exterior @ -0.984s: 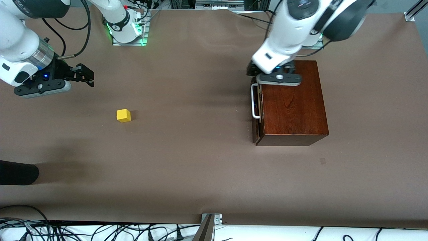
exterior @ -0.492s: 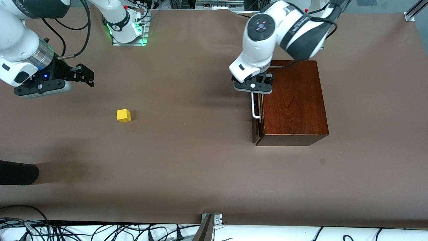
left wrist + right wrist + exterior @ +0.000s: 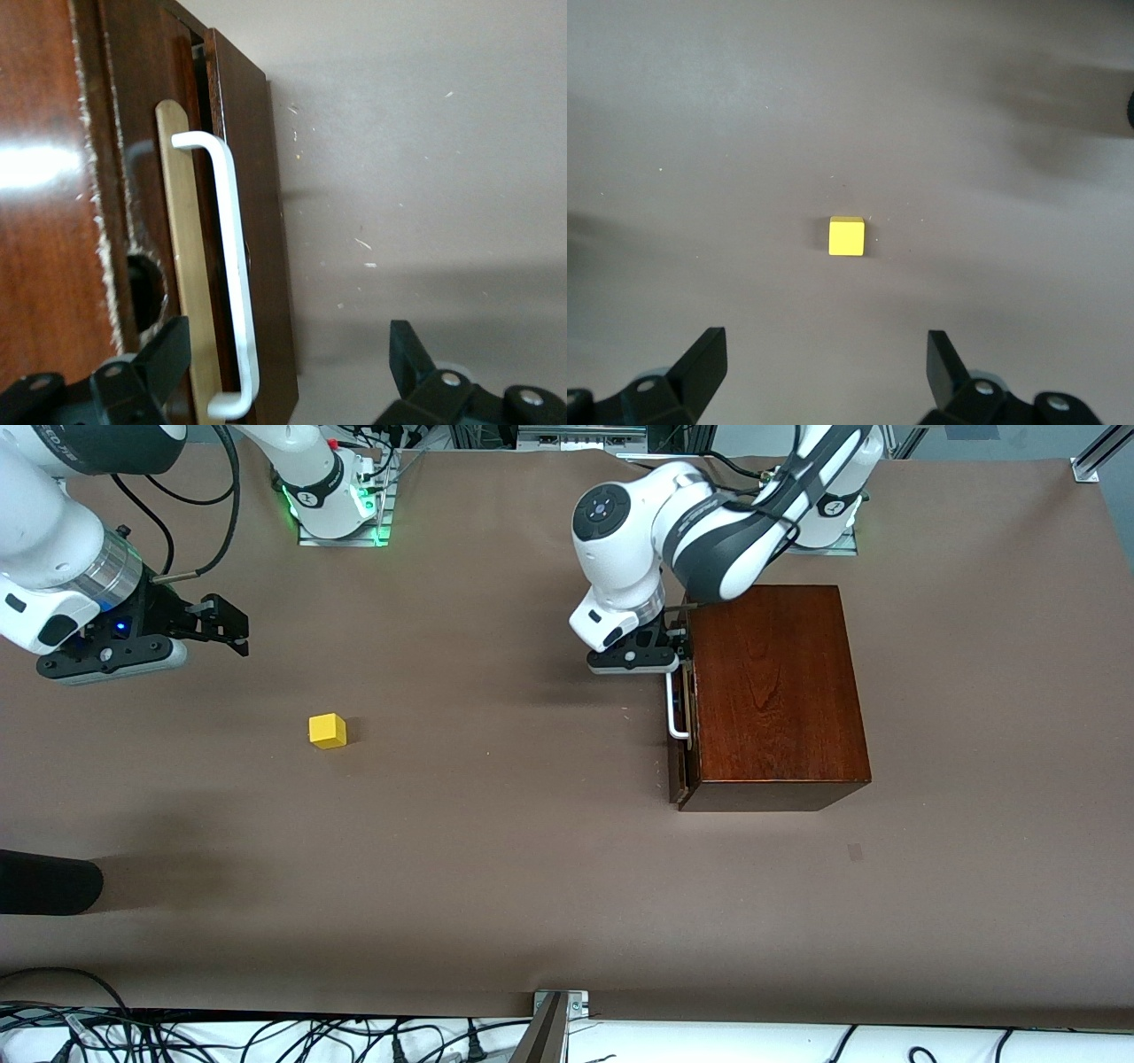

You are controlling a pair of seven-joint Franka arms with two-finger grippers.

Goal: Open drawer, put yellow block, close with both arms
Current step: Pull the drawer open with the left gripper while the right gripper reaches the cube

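The dark reddish-brown wooden box (image 3: 775, 691) stands toward the left arm's end of the table. Its drawer front (image 3: 680, 726) looks a crack ajar and carries the white loop handle (image 3: 675, 707). My left gripper (image 3: 656, 657) is open, low at the handle's end farther from the front camera. In the left wrist view the handle (image 3: 232, 266) runs up from between the spread fingertips (image 3: 168, 350), untouched. The yellow block (image 3: 327, 731) lies on the table toward the right arm's end. My right gripper (image 3: 232, 627) hangs open above the table near it. The block (image 3: 847, 236) shows ahead of the right gripper (image 3: 824, 354).
A dark rounded object (image 3: 44, 881) juts in at the table's edge at the right arm's end, nearer the front camera than the block. A metal bracket (image 3: 558, 1005) sits at the table's front edge, with cables below it.
The left arm has swung off the top of the box and come down beside the handle's end. The right arm, the block and the drawer have not moved.
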